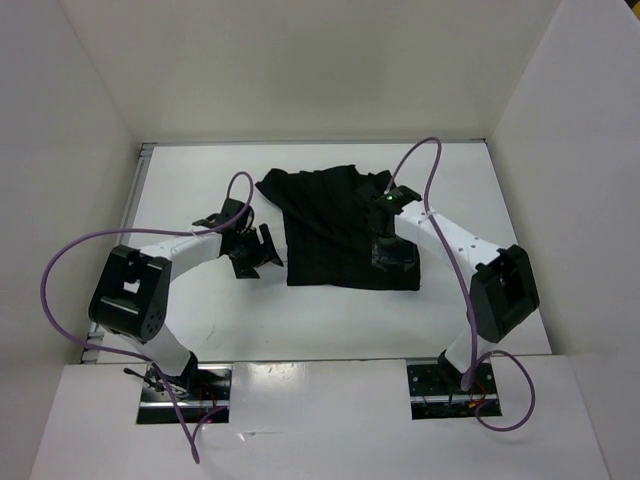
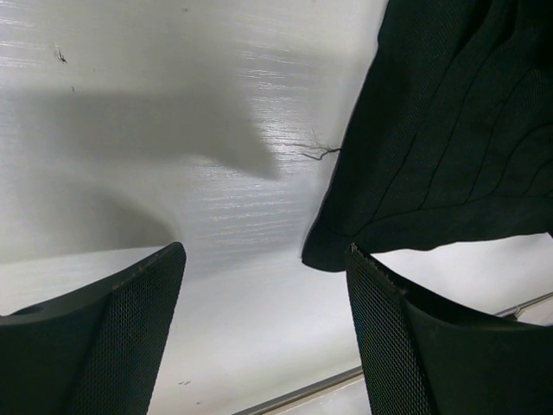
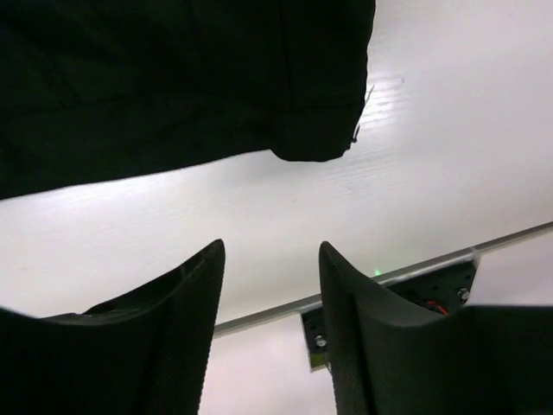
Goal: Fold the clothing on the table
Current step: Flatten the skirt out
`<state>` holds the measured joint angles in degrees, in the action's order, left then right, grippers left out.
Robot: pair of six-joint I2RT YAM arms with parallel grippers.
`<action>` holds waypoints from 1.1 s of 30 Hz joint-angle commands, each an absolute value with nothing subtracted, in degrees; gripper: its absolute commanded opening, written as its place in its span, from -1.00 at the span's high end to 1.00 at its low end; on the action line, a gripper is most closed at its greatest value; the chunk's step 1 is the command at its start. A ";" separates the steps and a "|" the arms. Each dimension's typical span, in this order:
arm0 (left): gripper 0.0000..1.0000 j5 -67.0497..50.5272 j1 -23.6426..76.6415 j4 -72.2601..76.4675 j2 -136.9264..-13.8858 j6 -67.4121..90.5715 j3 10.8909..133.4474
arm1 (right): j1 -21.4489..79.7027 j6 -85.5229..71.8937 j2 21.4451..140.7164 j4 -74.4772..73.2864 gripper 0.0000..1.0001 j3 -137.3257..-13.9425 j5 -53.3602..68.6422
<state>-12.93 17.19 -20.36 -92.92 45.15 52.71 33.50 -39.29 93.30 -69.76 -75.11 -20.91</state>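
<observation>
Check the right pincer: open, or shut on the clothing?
Open. In the wrist view the right pincer has bare table showing between its jaws; the clothing lies beyond them, ungripped.

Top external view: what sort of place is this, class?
Probably a robotics lab test cell: white table, white walls on three sides, left arm and right arm bolted at its near edge, black clothing laid out.

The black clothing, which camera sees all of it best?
The top external view: nearly the whole clothing lies spread on the table there. The left wrist view catches just one corner, and the right wrist view only a dark edge and corner.
</observation>
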 commanded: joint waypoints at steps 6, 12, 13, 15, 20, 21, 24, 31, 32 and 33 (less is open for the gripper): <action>-0.59 -16.17 17.31 -16.97 -97.11 44.91 54.58 | 33.14 -37.28 98.69 -64.45 -0.15 -80.76 -24.26; -0.17 -21.26 17.31 -9.77 -101.51 51.22 56.43 | 32.09 -35.25 101.51 -59.60 -0.15 -83.32 -23.20; -0.07 -21.27 17.31 -9.23 -103.08 51.94 57.03 | 32.08 -35.24 101.51 -59.59 -0.15 -83.32 -23.20; 0.26 -21.27 17.31 -9.92 -104.67 52.47 58.09 | 31.55 -35.24 101.51 -58.97 -0.15 -82.62 -23.20; 0.39 -21.27 17.84 -11.68 -106.44 53.00 59.15 | 25.07 -35.24 97.04 -54.86 -0.15 -77.97 -20.57; 0.36 -21.27 17.84 -12.73 -107.04 53.00 59.67 | 24.00 -35.24 96.34 -54.32 -0.15 -77.96 -19.96; 0.27 -21.88 19.07 -13.27 -108.28 51.95 59.68 | 20.66 -34.72 93.78 -53.27 -0.15 -76.64 -18.90; 0.53 -23.55 20.83 -11.51 -113.90 51.94 60.21 | 14.95 -33.66 91.41 -49.31 -0.15 -72.00 -9.95; 0.64 -23.55 20.83 -10.99 -113.91 51.94 60.21 | 13.81 -33.14 91.41 -48.35 -0.15 -71.11 -7.93; 0.76 -23.55 20.83 -10.99 -114.52 51.94 60.90 | 11.01 -33.13 90.10 -46.34 -0.15 -70.23 -3.30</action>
<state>-26.94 20.21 -9.13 -110.45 53.08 61.54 15.35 -34.24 93.21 -51.68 -72.79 -11.84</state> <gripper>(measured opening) 0.148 0.574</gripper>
